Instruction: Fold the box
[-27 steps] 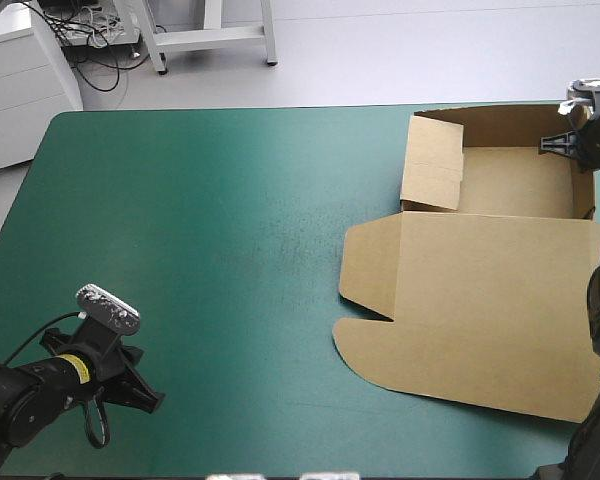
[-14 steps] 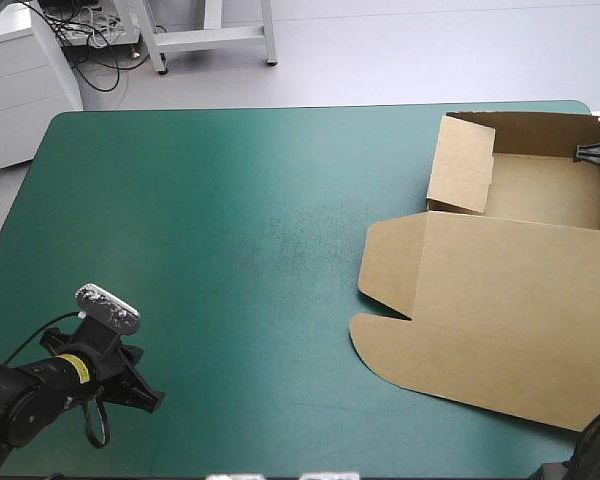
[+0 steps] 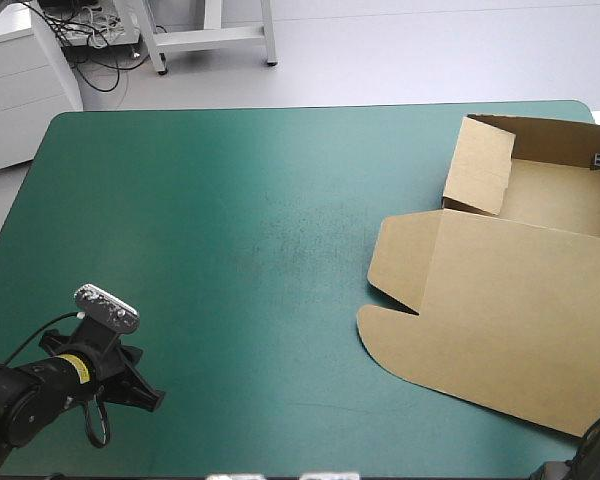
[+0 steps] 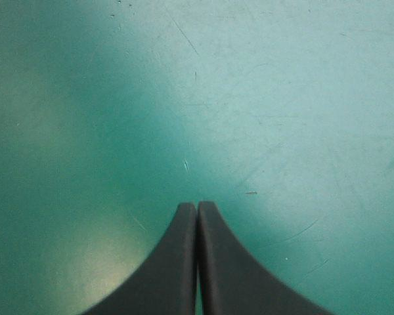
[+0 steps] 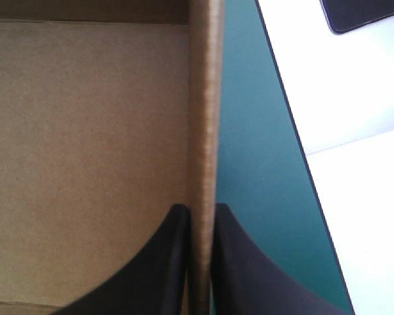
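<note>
The brown box [image 3: 510, 300] sits at the worktop's [image 3: 230, 230] far right corner, tray open upward, flat lid stretching toward the near edge. The right hand [image 5: 200, 209] is letting go of the tray's right wall; the left hand [image 4: 197, 205] is closed on nothing.

The table [image 3: 210, 200] has a teal-green cover [image 4: 282, 98] with rounded far corners; fine scratches and a dark scuffed patch mark it.
</note>
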